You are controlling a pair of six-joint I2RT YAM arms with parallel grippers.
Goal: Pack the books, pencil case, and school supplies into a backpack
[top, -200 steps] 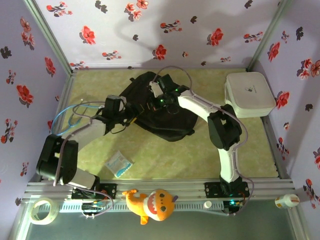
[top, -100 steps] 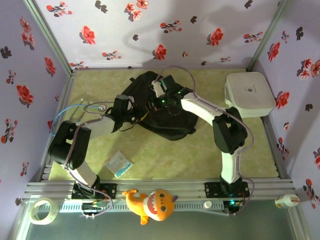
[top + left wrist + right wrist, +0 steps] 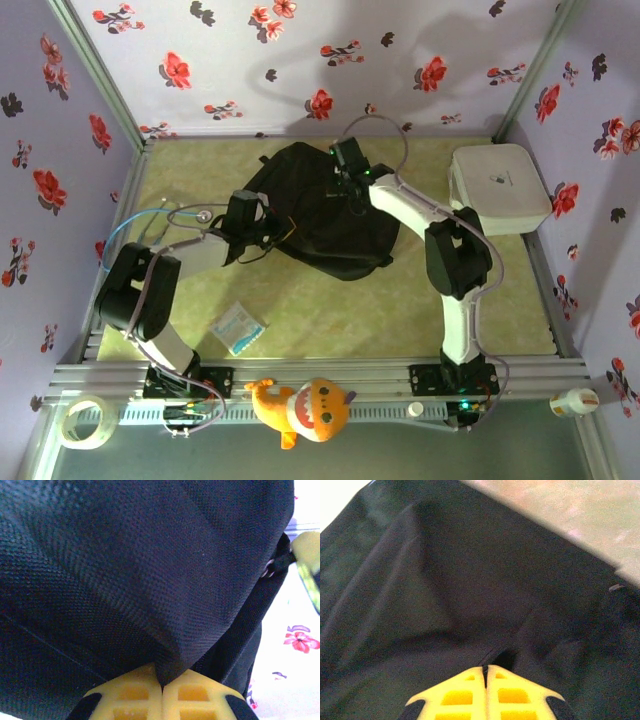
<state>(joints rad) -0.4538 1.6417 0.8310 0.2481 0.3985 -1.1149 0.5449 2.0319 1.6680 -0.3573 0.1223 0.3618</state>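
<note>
Closing within the last second, the left gripper (image 3: pixel 161 682) now has its jaws clamped on a fold of the backpack (image 3: pixel 320 225) lying mid-worktop (image 3: pixel 400 310), while the right gripper (image 3: pixel 485 669), jaws together on its fabric, has moved to the far edge, probably to stretch the opening.

White-and-black arms (image 3: pixel 410 208), looping grey and blue cables (image 3: pixel 185 212), yellow gridded claw pads (image 3: pixel 131 702)
</note>
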